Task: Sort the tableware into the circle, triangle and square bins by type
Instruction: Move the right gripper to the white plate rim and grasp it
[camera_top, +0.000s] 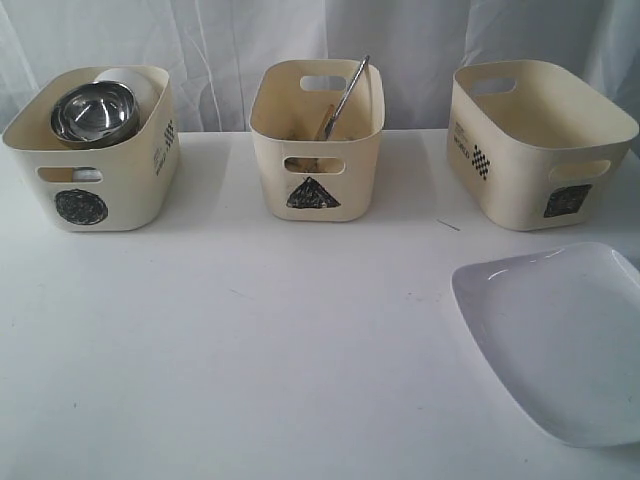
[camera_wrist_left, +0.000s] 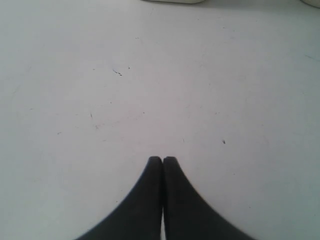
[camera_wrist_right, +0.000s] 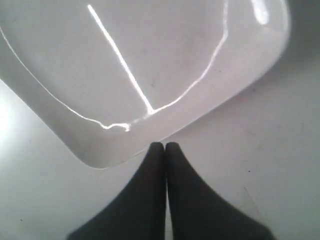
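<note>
1. White plate (camera_top: 560, 340): the one piece of tableware lying outside the bins. It rests flat on the table (camera_top: 250, 350), at the right of the exterior view, in front of the square bin (camera_top: 520, 150) and apart from it. Part of it runs out of that view.
2. Right gripper (camera_wrist_right: 164, 146): fingers pressed together with nothing between them, tips just beside a rounded corner of the plate. Whether they touch its rim cannot be told.
3. Square bin: nothing shows inside, though its floor is partly hidden.
4. Triangle bin (camera_top: 315, 150): a steel utensil (camera_top: 347, 95) leans out of the top, with other pieces dim below it. Circle bin (camera_top: 110, 190): a steel bowl (camera_top: 95, 110) sits uppermost, with a white bowl (camera_top: 130, 80) behind it.
5. Left gripper (camera_wrist_left: 162, 159): likewise closed and empty, over bare table.
6. Hazards, as judged from this arrangement:
   - The plate is low, smooth and glossy. Closed fingers must part before any hold, and a push at the rim would probably slide the plate across the table rather than lift it.
   - A pinch on one thin edge carries the whole plate off-centre, so it may droop or slip out in transit.
   - The plate looks broad against the bin's mouth. Lowered level, it could catch on the rim, shove the light bin or perch across the top, so a tilted entry seems safer.
</note>
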